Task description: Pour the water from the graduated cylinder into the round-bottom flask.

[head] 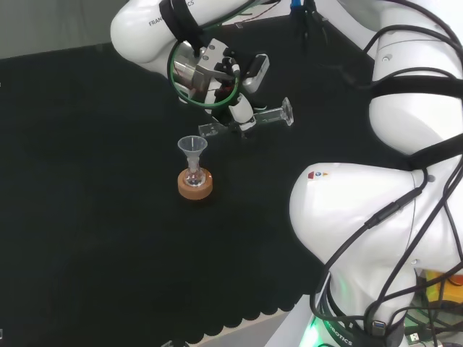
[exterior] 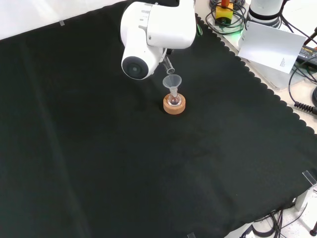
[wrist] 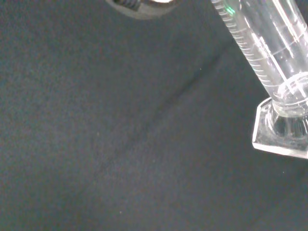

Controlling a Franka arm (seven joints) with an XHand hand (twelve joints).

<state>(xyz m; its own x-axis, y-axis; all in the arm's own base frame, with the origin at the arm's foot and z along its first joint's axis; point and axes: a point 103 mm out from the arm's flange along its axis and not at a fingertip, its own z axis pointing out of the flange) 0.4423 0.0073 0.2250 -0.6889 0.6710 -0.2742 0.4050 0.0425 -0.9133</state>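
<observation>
Holding the graduated cylinder (head: pixel 249 119) tilted, the hand (head: pixel 217 76) hovers above the funnel (head: pixel 192 147).

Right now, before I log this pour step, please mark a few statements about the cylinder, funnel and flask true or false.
1. A funnel sits in the neck of the round-bottom flask. True.
2. The flask rests on a red ribbed ring. False: it rests on a cork ring.
3. The robot hand holds the graduated cylinder tipped nearly level. True.
4. The flask lies on its side on the cloth. False: it stands upright in its stand.
</observation>
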